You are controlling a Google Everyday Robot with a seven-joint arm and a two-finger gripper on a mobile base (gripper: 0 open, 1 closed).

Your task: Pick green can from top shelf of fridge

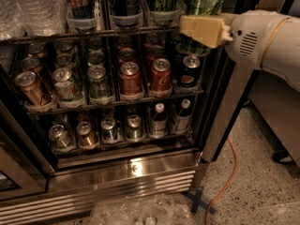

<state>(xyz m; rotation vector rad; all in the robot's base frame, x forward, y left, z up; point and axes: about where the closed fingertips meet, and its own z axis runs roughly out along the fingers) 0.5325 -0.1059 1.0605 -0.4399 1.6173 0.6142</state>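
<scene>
The green can (205, 1) is at the right end of the top shelf (56, 34). It sits forward of the wire rack, and its lower part shows below the shelf line, in front of the dark blue cans at the right of the rack below. The end effector (198, 32) is clenched on it: a cream-coloured finger (204, 31) lies flat across the can's front at mid height, with green metal showing above and below it. I can't see the far finger behind the can. The pale arm (267, 41) comes in from the right at the same height.

Just left of the can, three tall cans (124, 3) stand in clear cup trays on that same shelf. The nearest of them (164, 1) is a streaky green one, close beside the held can. Water bottles (33, 8) fill the left end.

On the rack below are short soda cans packed in rows, among them two red ones (130, 78) and a green-and-silver one (97, 81). A dark blue can (190, 71) stands directly under the end effector. The bottom rack holds more cans and two small bottles (158, 118).

An orange cable (229, 172) trails over the speckled floor (253, 191) past a blue tape cross (199, 201), and crumpled clear plastic (140, 210) lies before the steel grille.
</scene>
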